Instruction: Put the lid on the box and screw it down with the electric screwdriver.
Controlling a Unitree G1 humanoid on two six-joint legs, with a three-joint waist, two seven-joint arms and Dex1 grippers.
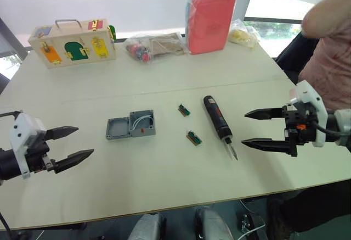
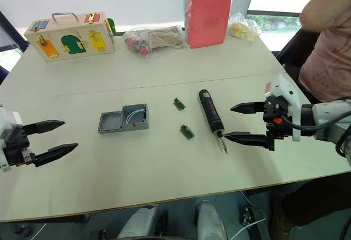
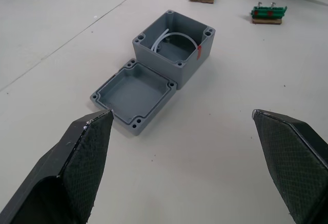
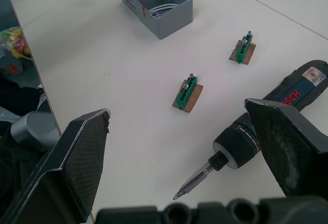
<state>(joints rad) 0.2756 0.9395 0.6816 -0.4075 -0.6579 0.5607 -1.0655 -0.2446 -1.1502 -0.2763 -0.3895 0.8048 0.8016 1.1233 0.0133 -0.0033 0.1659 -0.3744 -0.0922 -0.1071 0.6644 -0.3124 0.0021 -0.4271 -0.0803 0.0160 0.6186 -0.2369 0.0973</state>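
Mid-table, lid (image 1: 118, 128) touches box (image 1: 143, 122): light rigid plastic, pinch its rims; left gripper (image 1: 70, 146) and right gripper (image 1: 262, 129) both gape empty, screwdriver (image 1: 218, 120) untouched.

Bare table between my left gripper (image 1: 82, 143) and the lid (image 1: 118, 128); two green boards (image 1: 193, 137) probably crowd the electric screwdriver (image 1: 218, 118).

The left pincer (image 1: 70, 144) hangs at the near left, fingers spread wide and pointing right. The right pincer (image 1: 262, 129) reaches in from the right, fingers wide apart, pointing left, apparently empty.
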